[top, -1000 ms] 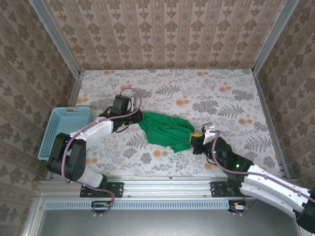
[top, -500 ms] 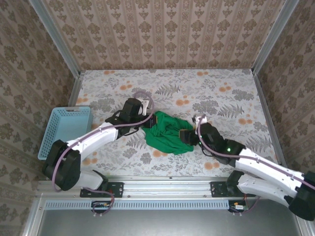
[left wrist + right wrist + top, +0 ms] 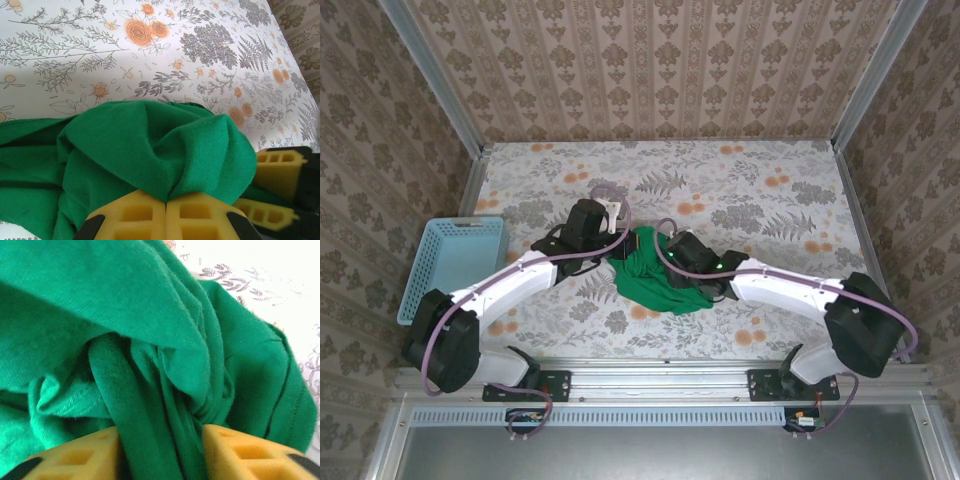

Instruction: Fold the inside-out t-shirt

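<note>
Untangling the t-shirt (image 3: 652, 280) is likely calling for a single-layer grasp: left fingers (image 3: 132, 220) are clamping cloth, right fingers (image 3: 240, 452) are standing apart astride a fold, grip unclear.

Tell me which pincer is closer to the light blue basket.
Left. The left pincer grips the green t-shirt at its edge facing the basket. The right pincer is over the shirt's middle, farther right.

Bright even light, soft shadows, blown-out tabletop (image 3: 260, 260) in wrist views
</note>
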Robot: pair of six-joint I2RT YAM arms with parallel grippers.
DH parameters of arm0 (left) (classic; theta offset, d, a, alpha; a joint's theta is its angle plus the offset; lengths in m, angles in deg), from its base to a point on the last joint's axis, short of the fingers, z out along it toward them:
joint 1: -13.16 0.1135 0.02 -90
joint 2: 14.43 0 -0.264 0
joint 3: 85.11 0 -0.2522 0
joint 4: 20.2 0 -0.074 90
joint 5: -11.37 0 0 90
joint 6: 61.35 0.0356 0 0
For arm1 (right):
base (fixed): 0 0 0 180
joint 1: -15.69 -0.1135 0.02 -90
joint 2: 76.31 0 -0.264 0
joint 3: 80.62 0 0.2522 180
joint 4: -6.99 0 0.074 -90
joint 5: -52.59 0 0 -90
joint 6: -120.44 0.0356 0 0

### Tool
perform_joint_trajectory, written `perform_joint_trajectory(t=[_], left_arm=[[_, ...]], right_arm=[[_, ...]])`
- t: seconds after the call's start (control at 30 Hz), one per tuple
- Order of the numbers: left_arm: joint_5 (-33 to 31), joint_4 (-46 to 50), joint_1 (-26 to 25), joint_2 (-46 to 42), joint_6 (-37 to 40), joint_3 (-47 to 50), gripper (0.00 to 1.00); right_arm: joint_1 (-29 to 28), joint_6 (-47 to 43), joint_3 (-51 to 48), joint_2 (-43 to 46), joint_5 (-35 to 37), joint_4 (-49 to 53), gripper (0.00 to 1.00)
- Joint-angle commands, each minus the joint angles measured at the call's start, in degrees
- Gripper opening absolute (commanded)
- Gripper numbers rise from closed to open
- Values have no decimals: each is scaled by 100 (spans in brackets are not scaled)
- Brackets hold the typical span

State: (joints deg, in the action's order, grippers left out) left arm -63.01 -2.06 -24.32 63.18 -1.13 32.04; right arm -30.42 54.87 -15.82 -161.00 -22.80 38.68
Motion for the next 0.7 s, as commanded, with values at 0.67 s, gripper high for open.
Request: perform_joint_trajectory(t=[0.67], left_arm=[[-122,1561,2057,763,-155,-1799,0]], right_arm=[[-300,-113,-971,4269,447,-512,0]])
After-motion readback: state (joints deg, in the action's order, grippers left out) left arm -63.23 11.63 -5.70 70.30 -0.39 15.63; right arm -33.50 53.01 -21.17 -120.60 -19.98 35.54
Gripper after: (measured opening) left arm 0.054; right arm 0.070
